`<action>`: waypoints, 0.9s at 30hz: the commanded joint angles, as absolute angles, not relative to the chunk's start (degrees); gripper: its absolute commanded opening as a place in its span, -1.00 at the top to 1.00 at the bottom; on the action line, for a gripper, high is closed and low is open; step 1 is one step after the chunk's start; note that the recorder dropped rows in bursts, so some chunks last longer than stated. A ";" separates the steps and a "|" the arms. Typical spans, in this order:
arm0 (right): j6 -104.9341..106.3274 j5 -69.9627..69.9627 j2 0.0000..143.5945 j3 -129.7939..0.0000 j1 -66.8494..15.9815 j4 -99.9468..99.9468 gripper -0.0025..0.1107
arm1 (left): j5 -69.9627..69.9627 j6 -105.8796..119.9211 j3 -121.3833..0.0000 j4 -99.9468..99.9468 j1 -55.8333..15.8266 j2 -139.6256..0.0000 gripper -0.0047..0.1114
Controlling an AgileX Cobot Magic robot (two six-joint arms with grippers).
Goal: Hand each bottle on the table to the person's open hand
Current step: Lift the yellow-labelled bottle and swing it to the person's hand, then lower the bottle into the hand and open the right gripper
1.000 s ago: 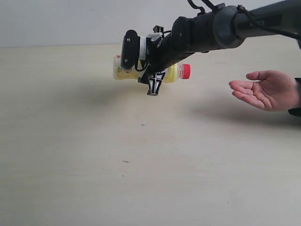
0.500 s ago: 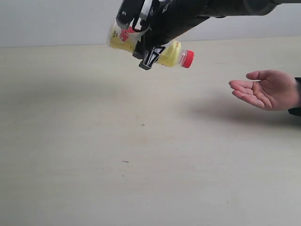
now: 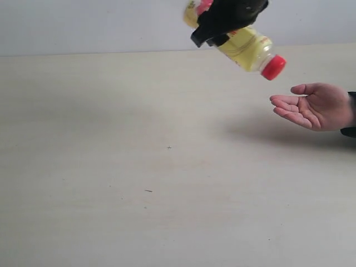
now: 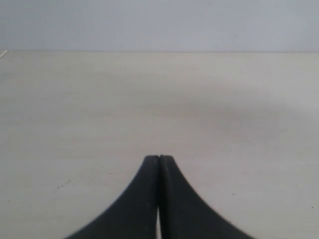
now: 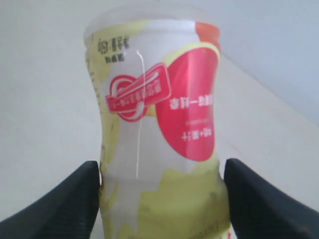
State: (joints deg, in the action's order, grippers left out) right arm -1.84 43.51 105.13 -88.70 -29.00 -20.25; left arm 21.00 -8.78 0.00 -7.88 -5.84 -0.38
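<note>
A yellow bottle (image 3: 245, 47) with a red cap (image 3: 273, 67) hangs high above the table (image 3: 139, 183), tilted cap-down toward the person's open hand (image 3: 308, 105). My right gripper (image 3: 222, 22) is shut on the bottle; in the right wrist view its black fingers (image 5: 75, 199) press both sides of the bottle (image 5: 159, 144), which shows a red and yellow label. The cap is a short way up and left of the palm, not touching it. My left gripper (image 4: 159, 159) is shut with nothing between its fingers, over bare table (image 4: 149, 99).
The hand rests palm up at the table's right edge, with a dark sleeve (image 3: 349, 130) behind it. A pale wall (image 3: 83, 25) runs behind the table's far edge. A few tiny dark specks (image 3: 148, 191) mark the tabletop.
My right gripper has lifted the yellow bottle up and carried it right toward the open hand, turning it so the cap points down at the palm. The hand has stayed still.
</note>
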 commanded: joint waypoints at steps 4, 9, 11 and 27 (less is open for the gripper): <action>-7.93 54.83 102.02 -89.04 -17.35 -13.36 0.96 | 20.60 -9.01 0.00 -7.80 -5.74 0.00 0.92; -7.63 56.91 102.02 -88.93 -11.50 -10.84 0.96 | 20.60 -9.01 0.00 -7.80 -5.74 0.00 0.92; -7.63 57.47 102.02 -88.54 -10.55 -10.46 0.96 | 20.60 -9.01 0.00 -7.80 -5.74 0.00 0.92; -17.30 38.70 102.12 -73.18 -10.55 -17.93 0.96 | 20.60 -9.01 0.00 -7.80 -5.74 0.00 0.92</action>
State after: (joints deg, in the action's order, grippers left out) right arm -14.97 40.24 102.62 -74.24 -10.75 -14.77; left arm 21.00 -8.78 0.00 -7.88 -5.84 -0.38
